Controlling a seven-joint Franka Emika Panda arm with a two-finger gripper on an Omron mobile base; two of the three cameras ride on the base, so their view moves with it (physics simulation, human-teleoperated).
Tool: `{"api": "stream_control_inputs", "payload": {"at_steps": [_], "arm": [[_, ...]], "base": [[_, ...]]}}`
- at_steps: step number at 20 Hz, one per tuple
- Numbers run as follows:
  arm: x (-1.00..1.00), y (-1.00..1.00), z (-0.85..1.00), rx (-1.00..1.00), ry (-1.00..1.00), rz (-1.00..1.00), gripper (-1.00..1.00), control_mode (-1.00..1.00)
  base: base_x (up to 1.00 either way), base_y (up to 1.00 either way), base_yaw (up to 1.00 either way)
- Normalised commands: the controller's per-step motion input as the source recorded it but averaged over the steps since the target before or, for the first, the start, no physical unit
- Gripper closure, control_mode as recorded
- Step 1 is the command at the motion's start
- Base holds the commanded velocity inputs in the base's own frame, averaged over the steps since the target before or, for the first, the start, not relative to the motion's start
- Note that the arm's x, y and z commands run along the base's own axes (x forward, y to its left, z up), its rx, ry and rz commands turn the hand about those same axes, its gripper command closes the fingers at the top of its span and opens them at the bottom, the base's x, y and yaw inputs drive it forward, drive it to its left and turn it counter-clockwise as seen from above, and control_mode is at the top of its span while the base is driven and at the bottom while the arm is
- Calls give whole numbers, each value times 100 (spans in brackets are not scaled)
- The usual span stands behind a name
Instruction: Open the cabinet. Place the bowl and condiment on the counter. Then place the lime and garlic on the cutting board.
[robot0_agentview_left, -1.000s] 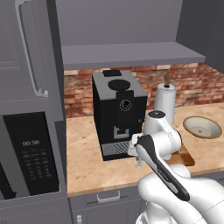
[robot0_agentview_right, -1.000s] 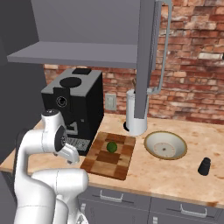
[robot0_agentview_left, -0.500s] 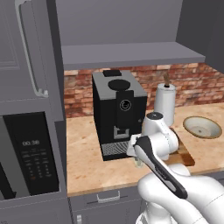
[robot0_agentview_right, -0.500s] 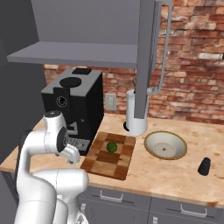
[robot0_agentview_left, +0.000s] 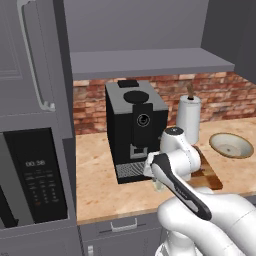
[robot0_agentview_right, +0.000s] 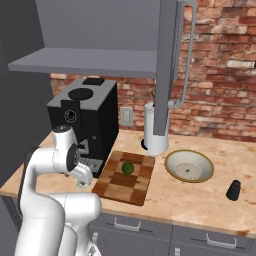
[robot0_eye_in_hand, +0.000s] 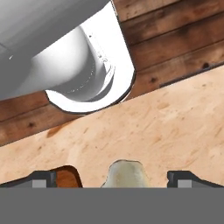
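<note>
Both doors of the cabinet (robot0_agentview_left: 150, 61) stand open, and its shelf shows bare. On the counter (robot0_agentview_right: 200, 200) sit the cream bowl (robot0_agentview_right: 189, 166) and, further right, the small black condiment (robot0_agentview_right: 233, 190). The lime (robot0_agentview_right: 128, 168) rests on the checkered cutting board (robot0_agentview_right: 125, 181). My gripper (robot0_eye_in_hand: 116, 179) hangs low over the counter just left of the board, jaws open. The whitish garlic (robot0_eye_in_hand: 126, 174) lies on the counter between the fingertips (robot0_eye_in_hand: 43, 178), with a gap on each side. From the base views the hand (robot0_agentview_left: 156, 186) (robot0_agentview_right: 81, 183) sits in front of the coffee machine.
A black coffee machine (robot0_agentview_left: 135, 127) stands close behind the hand, with a paper-towel roll (robot0_agentview_left: 189, 117) at the board's far end. A tall unit with a microwave (robot0_agentview_left: 35, 175) closes off the left. The open right door (robot0_agentview_right: 167, 65) hangs over the counter.
The hand has sunk slightly toward the counter; nothing else has moved.
</note>
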Motion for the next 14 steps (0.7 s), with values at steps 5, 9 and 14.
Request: {"api": "stream_control_inputs", "payload": {"at_steps": [5,9,14], "arm": [[5,0,-23,0,0,0,-100,-100],[0,0,-28,0,0,0,-100,-100],[0,0,-30,0,0,0,-100,-100]], "base": [[0,0,0],[0,0,0],[0,0,0]]}}
